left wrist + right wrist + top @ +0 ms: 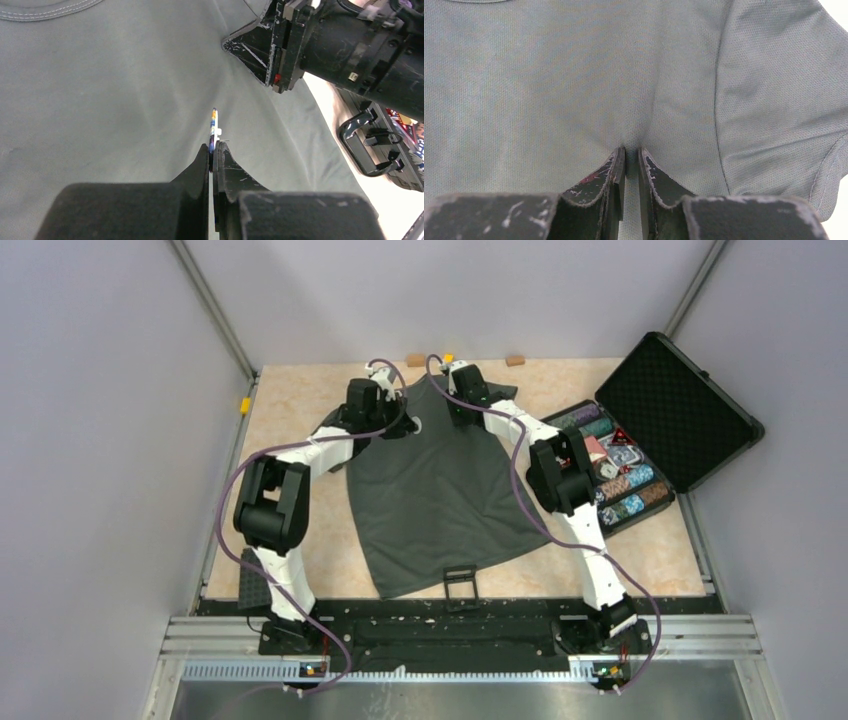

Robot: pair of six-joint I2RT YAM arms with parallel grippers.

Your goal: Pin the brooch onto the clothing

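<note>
The dark grey-green T-shirt (440,490) lies flat on the table, neck toward the far edge. My left gripper (213,145) is shut on the brooch (213,125), a thin blue-and-silvery disc seen edge-on that sticks out past the fingertips just above the shirt's chest (100,100). In the top view the left gripper (408,425) is at the shirt's upper left. My right gripper (631,150) is shut on a small pinched fold of the shirt (574,75) near the sleeve seam. It also shows in the left wrist view (250,45), just beyond the brooch.
An open black case (690,410) with rows of poker chips (620,480) stands at the right; its handle (370,150) shows in the left wrist view. A small black square frame (460,580) lies on the shirt's hem. Two wooden blocks (515,360) sit at the far edge.
</note>
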